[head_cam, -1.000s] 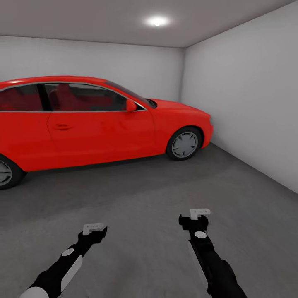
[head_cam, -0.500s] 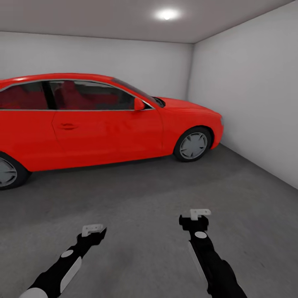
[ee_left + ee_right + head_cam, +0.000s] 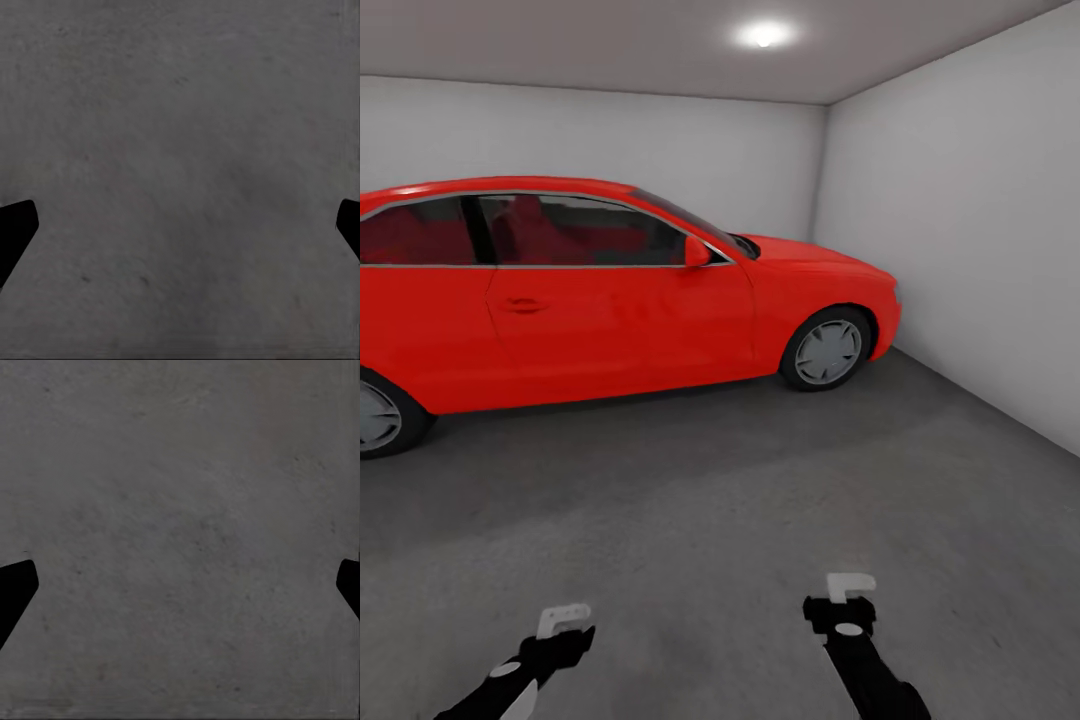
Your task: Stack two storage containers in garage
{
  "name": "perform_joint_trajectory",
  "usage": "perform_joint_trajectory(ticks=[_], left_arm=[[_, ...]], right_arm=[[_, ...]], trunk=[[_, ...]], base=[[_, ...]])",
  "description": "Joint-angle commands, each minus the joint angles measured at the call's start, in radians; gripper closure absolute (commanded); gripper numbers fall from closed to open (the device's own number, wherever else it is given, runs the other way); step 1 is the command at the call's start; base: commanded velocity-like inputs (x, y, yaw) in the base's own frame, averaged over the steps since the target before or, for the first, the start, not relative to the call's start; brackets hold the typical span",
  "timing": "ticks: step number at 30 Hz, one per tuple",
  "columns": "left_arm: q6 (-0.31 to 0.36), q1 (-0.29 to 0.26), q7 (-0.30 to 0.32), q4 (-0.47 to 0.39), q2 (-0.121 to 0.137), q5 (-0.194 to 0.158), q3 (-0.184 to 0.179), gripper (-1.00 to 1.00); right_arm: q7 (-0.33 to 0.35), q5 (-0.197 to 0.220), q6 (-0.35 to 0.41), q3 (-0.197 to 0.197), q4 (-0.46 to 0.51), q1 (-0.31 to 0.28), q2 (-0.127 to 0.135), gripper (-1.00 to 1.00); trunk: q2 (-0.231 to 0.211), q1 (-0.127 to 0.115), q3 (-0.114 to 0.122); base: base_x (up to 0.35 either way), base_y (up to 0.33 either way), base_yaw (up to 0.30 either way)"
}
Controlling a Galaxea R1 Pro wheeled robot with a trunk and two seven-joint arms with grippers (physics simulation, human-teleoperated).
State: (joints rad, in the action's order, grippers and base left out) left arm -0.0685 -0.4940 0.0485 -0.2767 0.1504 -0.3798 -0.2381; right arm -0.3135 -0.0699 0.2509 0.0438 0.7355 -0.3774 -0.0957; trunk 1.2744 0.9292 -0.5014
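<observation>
Both sets of fingers are spread wide with nothing between them. In the left wrist view the left gripper shows only dark tips at the two side edges of the frame, with bare concrete between; the right gripper looks the same in the right wrist view. In the head view the left gripper sits at lower left and the right gripper at lower right, both lower in the frame than half a second ago, while the room has not shifted: the arms have dropped or drawn back. The grey floor spreads ahead of them, the red car stands across the middle left, and the white wall closes the right. This is the garage, yet no storage container shows here, so I judge the robot is either between carries or about to turn toward them
</observation>
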Motion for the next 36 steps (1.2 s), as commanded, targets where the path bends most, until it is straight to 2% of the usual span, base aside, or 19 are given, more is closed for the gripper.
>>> perform_joint_trajectory(ticks=[1,2,5,6,14,18,21,28,36], left_arm=[[-0.004,0.000,0.002,0.008,0.001,-0.010,-0.007,-1.00],[-0.003,0.005,0.002,0.017,0.001,-0.010,-0.007,-1.00],[-0.002,0.018,0.002,0.025,0.002,-0.010,-0.007,-1.00],[-0.001,0.031,0.002,0.028,0.002,-0.009,-0.007,-1.00],[0.005,0.114,0.003,0.032,0.003,-0.004,-0.009,-1.00],[0.007,0.179,0.002,0.033,0.006,-0.004,-0.011,-1.00],[0.007,0.208,0.002,0.033,0.007,-0.005,-0.011,-1.00],[0.008,0.249,0.001,0.041,0.008,-0.006,-0.011,-1.00],[0.001,0.272,0.001,0.105,0.003,-0.009,-0.009,-1.00]], right_arm=[[-0.005,-0.009,-0.007,-0.010,-0.030,-0.001,0.001,-1.00],[-0.005,-0.009,-0.032,-0.033,-0.083,0.000,0.003,-1.00],[-0.004,-0.009,-0.055,-0.055,-0.159,0.000,0.011,-1.00],[-0.004,-0.009,-0.064,-0.063,-0.213,0.000,0.016,-1.00],[-0.003,-0.015,-0.077,-0.076,-0.475,0.001,0.035,-1.00],[0.000,-0.019,-0.079,-0.073,-0.616,0.006,0.068,-1.00],[0.000,-0.019,-0.079,-0.073,-0.682,0.011,0.079,-1.00],[0.001,-0.015,-0.079,-0.073,-0.725,0.047,0.085,-1.00],[0.001,-0.014,-0.079,-0.072,-0.745,0.072,0.085,-1.00]], trunk=[[0.001,0.000,-0.001],[0.001,0.000,-0.001],[0.001,0.000,-0.001],[0.001,0.000,-0.001],[0.001,0.000,-0.001],[0.001,0.000,-0.001],[0.001,0.000,-0.001],[0.001,0.000,-0.001],[0.001,0.000,-0.001]], base=[[0.000,0.000,0.000],[0.000,0.000,0.000],[0.000,0.000,0.000],[0.000,0.000,0.000],[0.000,0.000,0.000],[0.000,0.000,0.000],[0.000,0.000,0.000],[0.000,0.000,0.000],[0.000,0.000,0.000]])
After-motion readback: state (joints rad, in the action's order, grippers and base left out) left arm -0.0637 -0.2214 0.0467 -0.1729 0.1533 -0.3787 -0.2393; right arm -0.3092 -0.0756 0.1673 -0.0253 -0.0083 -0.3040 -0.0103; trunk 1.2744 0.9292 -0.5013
